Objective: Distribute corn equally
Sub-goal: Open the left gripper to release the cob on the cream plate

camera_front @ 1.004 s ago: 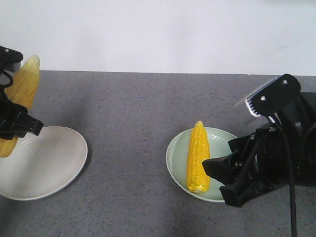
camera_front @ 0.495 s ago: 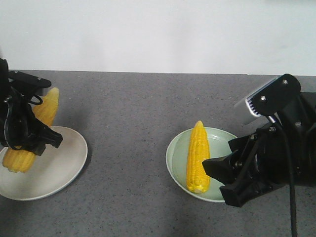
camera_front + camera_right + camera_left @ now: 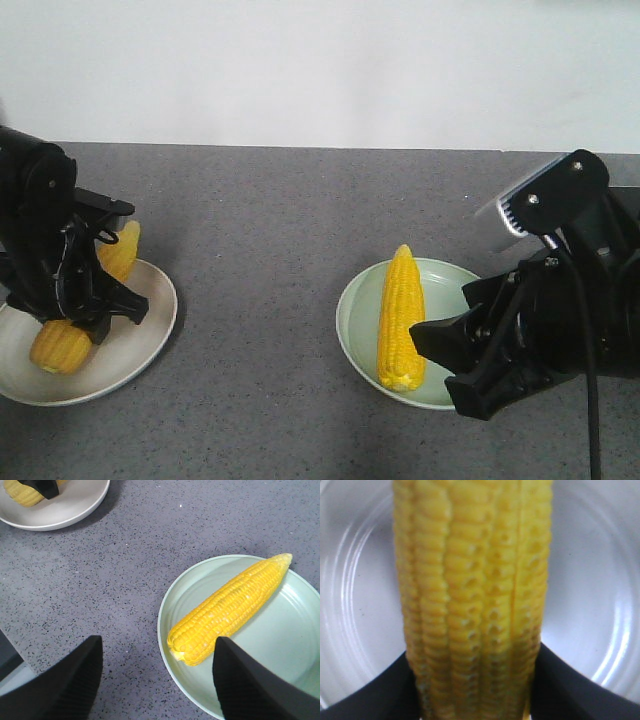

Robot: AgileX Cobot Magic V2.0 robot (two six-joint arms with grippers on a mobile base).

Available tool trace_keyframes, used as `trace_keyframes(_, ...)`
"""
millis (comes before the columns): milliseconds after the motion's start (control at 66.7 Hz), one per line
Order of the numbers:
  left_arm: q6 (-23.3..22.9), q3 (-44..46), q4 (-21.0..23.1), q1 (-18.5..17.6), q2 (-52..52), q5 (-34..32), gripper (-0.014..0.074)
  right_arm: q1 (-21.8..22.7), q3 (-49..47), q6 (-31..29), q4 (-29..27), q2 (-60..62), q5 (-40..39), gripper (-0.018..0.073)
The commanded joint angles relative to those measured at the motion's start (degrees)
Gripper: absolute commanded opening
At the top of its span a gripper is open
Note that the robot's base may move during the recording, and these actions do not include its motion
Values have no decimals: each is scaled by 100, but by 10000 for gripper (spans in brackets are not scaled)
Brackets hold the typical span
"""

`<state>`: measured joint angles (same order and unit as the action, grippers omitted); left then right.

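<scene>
A yellow corn cob [image 3: 58,346] lies slanted low in the white plate [image 3: 150,300] on the left, its pale tip [image 3: 126,248] pointing away. My left gripper [image 3: 88,300] is shut on its middle. In the left wrist view this corn [image 3: 475,595] fills the frame, black fingers [image 3: 365,695] pressing both sides, the white plate [image 3: 600,580] right beneath. Whether the cob rests on the plate I cannot tell. A second corn cob [image 3: 402,315] lies in the pale green plate [image 3: 355,320]. My right gripper [image 3: 155,680] hangs open over that plate's right side, apart from its corn [image 3: 230,607].
Both plates stand on a grey speckled counter [image 3: 270,230] against a white wall. The right arm's black body [image 3: 560,310] covers the green plate's right side. The right wrist view catches the white plate [image 3: 65,507] at top left.
My left arm has carried its corn down and to the right, from high at the left edge to low in the white plate. The right arm and the green plate's corn have not moved.
</scene>
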<state>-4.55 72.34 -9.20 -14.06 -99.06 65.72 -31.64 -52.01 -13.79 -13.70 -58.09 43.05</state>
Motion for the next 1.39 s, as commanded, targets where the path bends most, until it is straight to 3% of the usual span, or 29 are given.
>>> trace_keyframes(0, -58, 178, -38, -3, 179, 11, 340, -14, -138, -59, -57, 92, -305, 454)
trace_keyframes(315, -18, 178, -38, -3, 193, 165, 488, -14, -138, -59, -57, 92, -305, 454)
trace_keyframes(600, -18, 185, -31, -34, 528, 61, 496, -14, -138, -59, -57, 92, -305, 454)
trace_keyframes(764, -18, 179, 53, -34, 1204, -80, 496, -14, -138, -59, -57, 92, -305, 454)
trace_keyframes(884, -2, 174, 469, -41, 1823, -289, 496, -14, -138, -59, -57, 92, -305, 454)
trace_keyframes(1109, 540, 140, 1092, -274, 2904, -757, 496, -14, -138, -59, -57, 92, -305, 454)
trace_keyframes(1379, 671, -946, 1166, -322, 4311, -1531, 496, -14, -138, -59, -64, 92, -305, 454)
